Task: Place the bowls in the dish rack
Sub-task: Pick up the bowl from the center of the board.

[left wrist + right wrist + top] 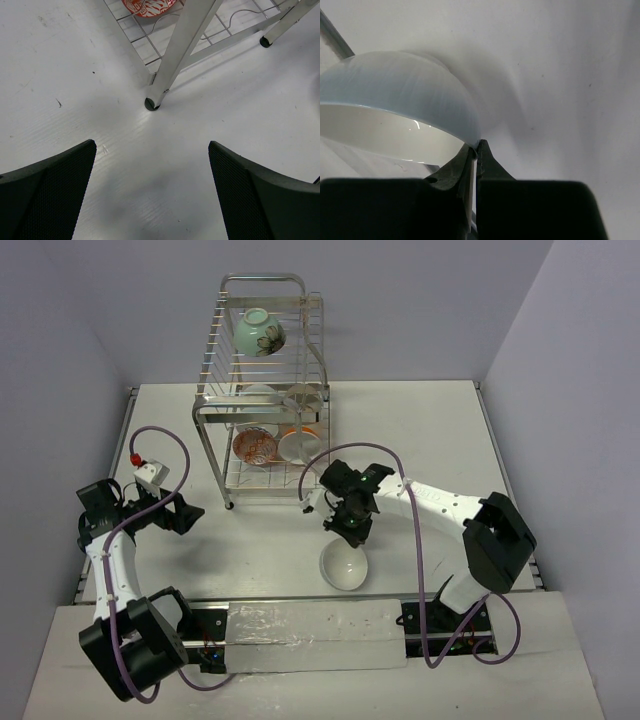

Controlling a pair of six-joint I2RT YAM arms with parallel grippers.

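Observation:
A white bowl [344, 566] sits near the table's front edge, and my right gripper [351, 531] is shut on its far rim. In the right wrist view the rim of this bowl [395, 90] is pinched between the two dark fingers [454, 169]. The silver dish rack [262, 400] stands at the back. A mint green bowl [259, 332] rests on its upper tier. An orange-red patterned bowl [255, 446] and white bowls [297, 445] sit on the lower tier. My left gripper [186, 514] is open, left of the rack, with nothing between its fingers [50, 192]. One rack leg [175, 55] shows ahead of it.
A small white box with a red button [147, 470] is mounted at the left, on the left arm's wrist. Purple cables loop over both arms. Grey walls close in the table on three sides. A foil strip [310, 632] lies between the arm bases.

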